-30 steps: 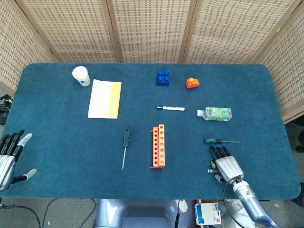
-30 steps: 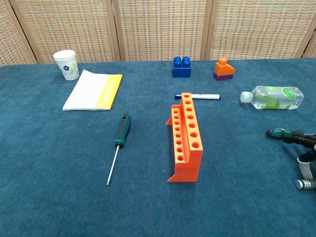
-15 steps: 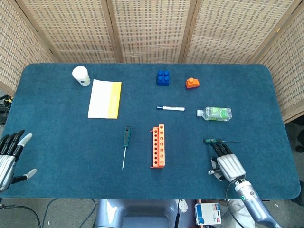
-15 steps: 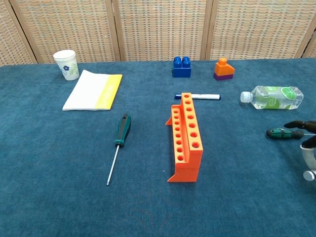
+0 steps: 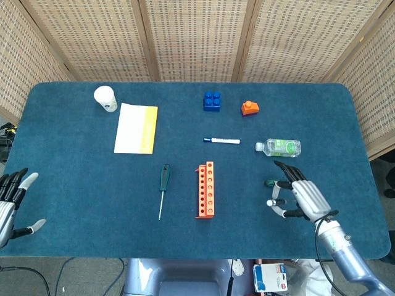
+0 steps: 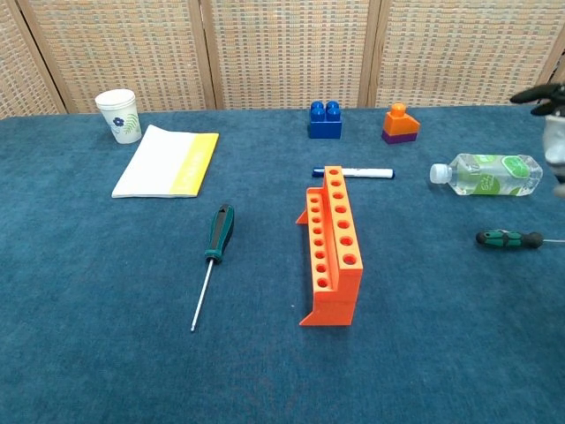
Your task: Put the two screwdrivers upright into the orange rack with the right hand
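The right hand (image 5: 300, 194), fingers curled round a silver-ended tool, hovers above the small green-and-black-handled screwdriver (image 6: 509, 238) lying on the blue desk (image 5: 74, 185), right of the orange plastic rack (image 5: 206, 189). It should carry the tool it holds to the rack. From overhead the hand hides most of that screwdriver; its shaft runs out of the chest view.

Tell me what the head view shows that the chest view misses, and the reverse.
Head view only: the left robot hand at the table edge, and the whole right robot hand, holding a silver-ended tool above the right screwdriver. Chest view only: that screwdriver's full handle, uncovered. Both: orange rack, left screwdriver, bottle.
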`<state>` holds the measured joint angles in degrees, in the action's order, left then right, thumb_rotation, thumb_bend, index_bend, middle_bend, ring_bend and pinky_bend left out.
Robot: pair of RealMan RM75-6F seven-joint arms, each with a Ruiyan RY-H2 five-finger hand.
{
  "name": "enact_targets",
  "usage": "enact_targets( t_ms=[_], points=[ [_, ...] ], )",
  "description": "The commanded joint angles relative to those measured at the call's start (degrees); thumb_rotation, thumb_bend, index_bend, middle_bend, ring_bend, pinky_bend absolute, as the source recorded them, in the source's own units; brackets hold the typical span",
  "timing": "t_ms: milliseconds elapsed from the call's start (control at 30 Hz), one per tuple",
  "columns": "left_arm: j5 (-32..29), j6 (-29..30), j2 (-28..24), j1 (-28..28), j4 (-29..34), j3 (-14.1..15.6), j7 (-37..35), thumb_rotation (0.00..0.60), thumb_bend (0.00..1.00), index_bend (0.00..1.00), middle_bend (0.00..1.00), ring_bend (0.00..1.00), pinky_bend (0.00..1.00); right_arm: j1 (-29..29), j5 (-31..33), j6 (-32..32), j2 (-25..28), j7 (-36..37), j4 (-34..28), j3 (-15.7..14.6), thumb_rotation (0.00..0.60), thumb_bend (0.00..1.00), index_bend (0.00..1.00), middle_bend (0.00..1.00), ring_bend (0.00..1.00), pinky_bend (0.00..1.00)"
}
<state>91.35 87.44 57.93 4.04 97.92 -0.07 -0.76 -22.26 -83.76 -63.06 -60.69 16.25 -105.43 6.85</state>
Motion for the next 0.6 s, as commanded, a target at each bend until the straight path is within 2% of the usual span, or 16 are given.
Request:
enact_targets(
  t_ms=[33, 133, 300, 600],
  points=[
    [-0.1, -0.1, -0.1, 0.1, 0.0, -0.1, -0.3, 0.6, 0.0, 0.0, 0.0, 0.0, 0.0, -2.5, -0.9, 0.7, 4.7, 12.2, -6.8, 3.9, 0.6, 0.53, 0.67, 0.05, 0.0, 0.0],
    [-0.2, -0.4, -0.3, 0.2, 0.0, -0.1, -0.5, 0.6, 0.0, 0.0, 0.0, 0.0, 0.0, -4.4, -2.3, 2.8, 5.9, 18.7, -9.3, 4.6, 0.6, 0.55, 0.67, 0.05, 0.0, 0.0],
    [-0.5, -0.7, -0.5, 0.3, 0.1, -0.2, -0.9, 0.6, 0.0, 0.0, 0.0, 0.0, 0.0, -7.8, -3.1, 7.0, 6.3, 23.7, -11.3, 5.1, 0.6, 0.55, 0.67, 0.05, 0.0, 0.0],
    [-1.0, -0.9, -0.6, 0.5, -0.1, -0.4, -1.2, 0.6, 0.0, 0.0, 0.0, 0.0, 0.0, -14.9, 3.7, 14.5, 0.1, 25.8, -10.4, 7.2, 0.6, 0.55, 0.67, 0.05, 0.0, 0.0]
  ],
)
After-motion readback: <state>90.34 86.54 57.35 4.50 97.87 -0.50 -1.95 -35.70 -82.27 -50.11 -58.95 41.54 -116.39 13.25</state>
